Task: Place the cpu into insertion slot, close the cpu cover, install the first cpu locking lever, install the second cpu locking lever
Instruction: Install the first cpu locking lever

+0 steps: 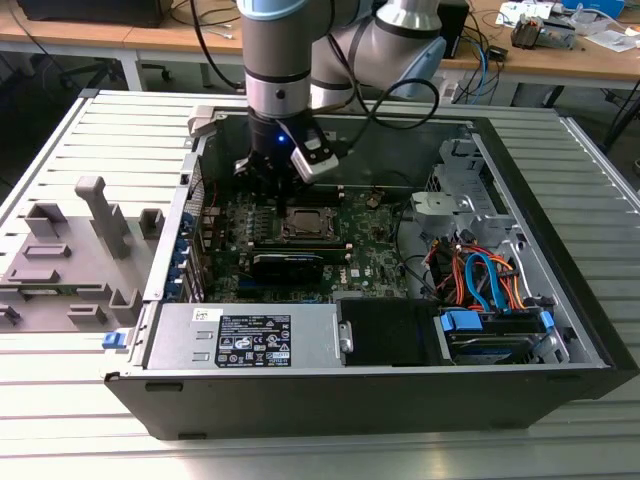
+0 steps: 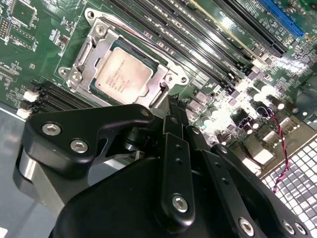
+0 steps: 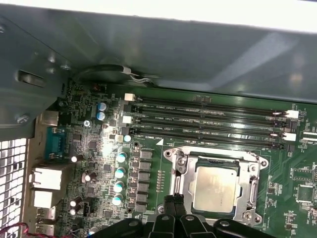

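In the exterior view a grey plastic fixture [image 1: 75, 255] lies on the slatted desk [image 1: 60, 400] to the exterior view's left of the open computer case [image 1: 520, 385], and the gripper [image 1: 268, 172] hangs inside that case just left of the insertion slot [image 1: 305, 226]. In both wrist views the cpu [image 2: 124, 74] sits in the slot with the cpu cover [image 3: 179, 171] lying closed around it, and the black fingers [image 2: 174, 119] are pressed together, their tips just beside the socket's edge.

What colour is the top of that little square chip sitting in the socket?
Silvery-grey metal with faint dark print; the cpu shows best in the second wrist view.
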Tool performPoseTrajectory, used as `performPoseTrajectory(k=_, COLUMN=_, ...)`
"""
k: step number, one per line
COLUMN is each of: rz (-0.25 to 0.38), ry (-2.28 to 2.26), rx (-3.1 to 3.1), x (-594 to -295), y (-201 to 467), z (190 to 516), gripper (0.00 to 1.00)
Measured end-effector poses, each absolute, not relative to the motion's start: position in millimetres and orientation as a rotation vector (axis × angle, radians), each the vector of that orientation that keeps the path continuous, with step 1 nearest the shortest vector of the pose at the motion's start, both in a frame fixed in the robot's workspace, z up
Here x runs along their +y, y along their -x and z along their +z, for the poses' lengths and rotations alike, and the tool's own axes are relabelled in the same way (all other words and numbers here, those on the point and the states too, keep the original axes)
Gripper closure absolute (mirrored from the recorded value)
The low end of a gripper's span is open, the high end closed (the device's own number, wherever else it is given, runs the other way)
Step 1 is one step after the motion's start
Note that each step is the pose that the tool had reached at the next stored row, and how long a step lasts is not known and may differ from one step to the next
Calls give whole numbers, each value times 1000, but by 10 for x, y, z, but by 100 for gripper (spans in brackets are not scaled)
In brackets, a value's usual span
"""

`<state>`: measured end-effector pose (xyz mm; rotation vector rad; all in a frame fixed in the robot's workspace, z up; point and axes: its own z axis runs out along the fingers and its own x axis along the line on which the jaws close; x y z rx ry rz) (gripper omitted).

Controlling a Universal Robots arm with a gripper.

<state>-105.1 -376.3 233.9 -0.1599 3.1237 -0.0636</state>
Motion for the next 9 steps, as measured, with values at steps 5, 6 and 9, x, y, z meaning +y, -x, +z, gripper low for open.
performPoseTrajectory(k=5, rz=-64, ry=159, rx=3119, x=-3763, y=1092, z=2354, gripper=89)
performPoseTrajectory(k=6, rz=-64, ry=160, rx=3118, x=-3763, y=1104, z=2357, gripper=89)
performPoseTrajectory(k=9, rz=-64, ry=159, rx=3115, x=-3763, y=1130, z=2361, gripper=89)
